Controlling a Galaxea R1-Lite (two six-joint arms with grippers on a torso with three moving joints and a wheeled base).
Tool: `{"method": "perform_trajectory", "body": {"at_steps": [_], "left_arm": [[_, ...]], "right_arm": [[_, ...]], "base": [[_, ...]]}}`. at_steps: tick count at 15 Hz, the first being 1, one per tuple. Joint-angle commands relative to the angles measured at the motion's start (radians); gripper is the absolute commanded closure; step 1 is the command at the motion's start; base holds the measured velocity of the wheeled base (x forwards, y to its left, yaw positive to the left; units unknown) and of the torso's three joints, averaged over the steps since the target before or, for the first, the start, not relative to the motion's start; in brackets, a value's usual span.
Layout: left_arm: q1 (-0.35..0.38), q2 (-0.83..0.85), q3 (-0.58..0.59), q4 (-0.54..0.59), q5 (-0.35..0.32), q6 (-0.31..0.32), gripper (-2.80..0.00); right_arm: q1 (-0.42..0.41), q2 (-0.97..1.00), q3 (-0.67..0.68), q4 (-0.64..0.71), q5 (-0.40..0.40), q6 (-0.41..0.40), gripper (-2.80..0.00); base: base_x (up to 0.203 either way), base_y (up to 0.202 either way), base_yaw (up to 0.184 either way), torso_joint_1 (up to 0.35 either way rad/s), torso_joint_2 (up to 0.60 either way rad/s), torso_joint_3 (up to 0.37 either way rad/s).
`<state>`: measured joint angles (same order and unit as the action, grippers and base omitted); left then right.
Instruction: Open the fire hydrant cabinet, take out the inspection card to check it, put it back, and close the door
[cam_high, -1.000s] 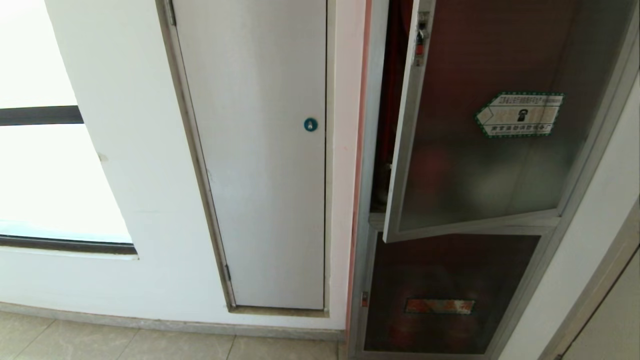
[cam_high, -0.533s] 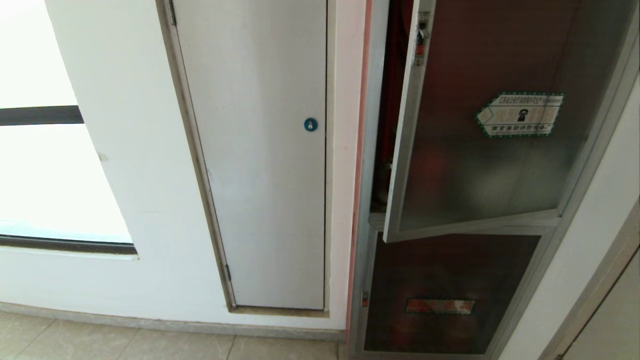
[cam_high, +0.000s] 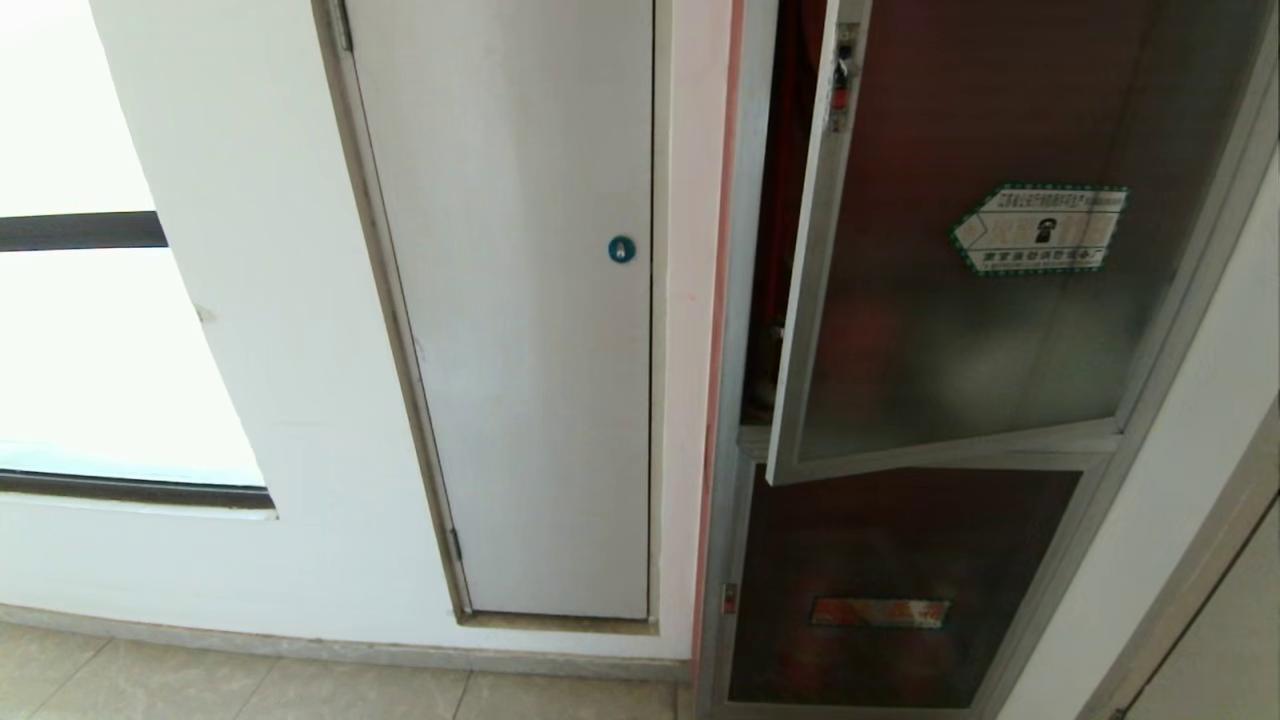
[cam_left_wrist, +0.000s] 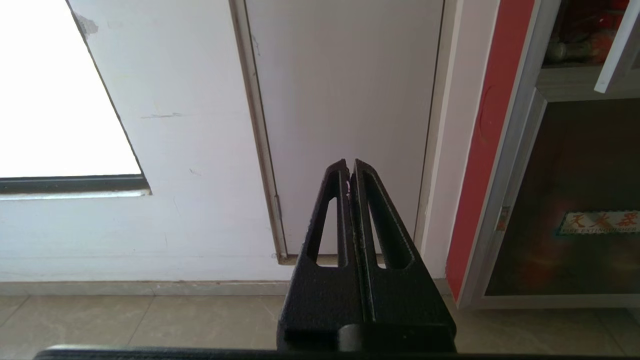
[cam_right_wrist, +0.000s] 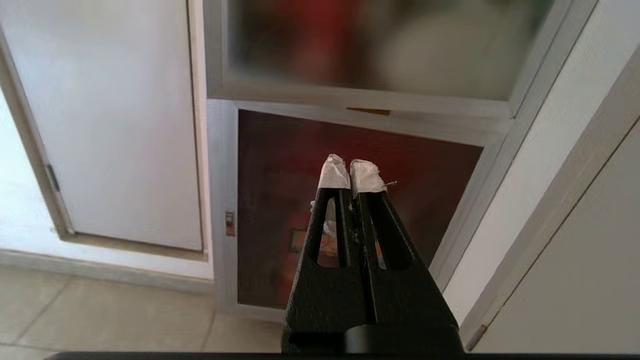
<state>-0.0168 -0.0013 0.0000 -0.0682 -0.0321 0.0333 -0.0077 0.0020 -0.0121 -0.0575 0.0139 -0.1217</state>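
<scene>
I'm looking at a grey-white panel door (cam_high: 520, 320) with a blue round lock (cam_high: 621, 249), sitting shut in the white wall (cam_high: 250, 380). A bright window (cam_high: 90, 350) is glowing to its left, and beige floor tiles (cam_high: 250, 690) are running below.

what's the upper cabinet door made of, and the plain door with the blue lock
The door looks like dark tinted, slightly frosted glass in a brushed aluminium frame: blurred red shapes show through it. The plain panel door seems to be painted metal or laminate, matt grey-white; its look leaves that open.
</scene>
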Motion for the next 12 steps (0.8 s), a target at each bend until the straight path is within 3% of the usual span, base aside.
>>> {"method": "perform_trajectory", "body": {"at_steps": [1, 5, 12], "left_arm": [[0.000, 0.001, 0.028, -0.001, 0.000, 0.000, 0.00], [0.000, 0.001, 0.028, -0.001, 0.000, 0.000, 0.00], [0.000, 0.001, 0.028, -0.001, 0.000, 0.000, 0.00]], "right_arm": [[0.000, -0.004, 0.012, 0.029, -0.001, 0.016, 0.00], [0.002, -0.002, 0.011, 0.067, -0.002, 0.120, 0.00], [0.002, -0.004, 0.011, 0.065, -0.003, 0.137, 0.00]], "base": [[0.000, 0.000, 0.000, 0.000, 0.00, 0.000], [0.000, 0.000, 0.000, 0.000, 0.00, 0.000], [0.000, 0.000, 0.000, 0.000, 0.00, 0.000]]}}
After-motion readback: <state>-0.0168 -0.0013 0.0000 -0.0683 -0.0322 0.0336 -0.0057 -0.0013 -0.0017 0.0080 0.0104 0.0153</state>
